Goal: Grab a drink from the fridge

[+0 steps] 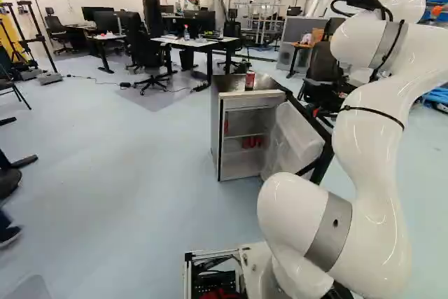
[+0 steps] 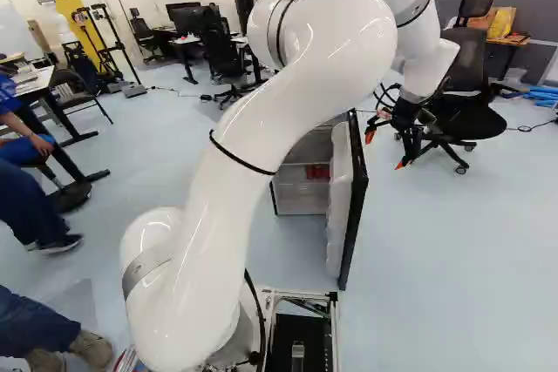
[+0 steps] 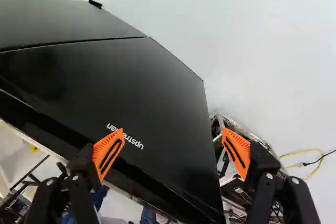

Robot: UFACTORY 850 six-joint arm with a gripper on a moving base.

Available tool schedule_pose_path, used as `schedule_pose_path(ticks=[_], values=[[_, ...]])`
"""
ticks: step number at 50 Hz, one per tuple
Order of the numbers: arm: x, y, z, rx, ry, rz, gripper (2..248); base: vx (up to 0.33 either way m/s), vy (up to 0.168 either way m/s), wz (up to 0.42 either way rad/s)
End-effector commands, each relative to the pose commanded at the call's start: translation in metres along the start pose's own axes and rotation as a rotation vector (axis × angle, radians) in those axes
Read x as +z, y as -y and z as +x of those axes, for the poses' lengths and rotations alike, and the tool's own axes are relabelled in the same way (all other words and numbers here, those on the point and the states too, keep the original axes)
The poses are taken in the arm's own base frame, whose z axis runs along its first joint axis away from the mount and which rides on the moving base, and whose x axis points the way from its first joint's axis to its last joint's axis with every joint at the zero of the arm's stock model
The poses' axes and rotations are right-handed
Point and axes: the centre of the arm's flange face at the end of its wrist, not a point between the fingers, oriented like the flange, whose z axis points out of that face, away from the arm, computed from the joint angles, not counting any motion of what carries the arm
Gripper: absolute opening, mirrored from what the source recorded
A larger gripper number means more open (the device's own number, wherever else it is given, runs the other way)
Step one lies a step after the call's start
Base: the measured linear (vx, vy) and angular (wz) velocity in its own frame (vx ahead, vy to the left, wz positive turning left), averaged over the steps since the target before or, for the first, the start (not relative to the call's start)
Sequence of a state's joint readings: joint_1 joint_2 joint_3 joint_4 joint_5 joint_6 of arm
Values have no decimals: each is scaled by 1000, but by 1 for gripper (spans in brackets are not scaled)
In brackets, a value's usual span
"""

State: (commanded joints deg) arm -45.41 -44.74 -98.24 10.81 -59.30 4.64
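fridge open, drinks waiting, gripper empty on the far side of the door.

the low, dark-topped white fridge (image 1: 229, 85) has its black-backed door with a pale inner liner (image 1: 292, 141) swung wide, so the opening part looks done; reaching in, gripping and taking out a drink are left. small red cans (image 1: 252, 143) sit on a shelf inside the fridge, and one upright red can (image 1: 250, 80) stands on top of it. the black two-fingered gripper with orange pads (image 3: 173, 136), on the glossy white arm (image 2: 261, 119), is outside the fridge, by the door's outer face, its fingers spread wide with nothing held. it would likely need to come round the door to the fridge's open front.
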Motion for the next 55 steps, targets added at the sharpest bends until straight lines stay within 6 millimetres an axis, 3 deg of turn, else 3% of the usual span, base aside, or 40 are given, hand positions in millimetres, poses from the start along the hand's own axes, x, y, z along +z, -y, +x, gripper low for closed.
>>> schedule_pose_path(ticks=[55], values=[[17, 32, -59, -148, 73, -144, 247, 0, 0, 0]])
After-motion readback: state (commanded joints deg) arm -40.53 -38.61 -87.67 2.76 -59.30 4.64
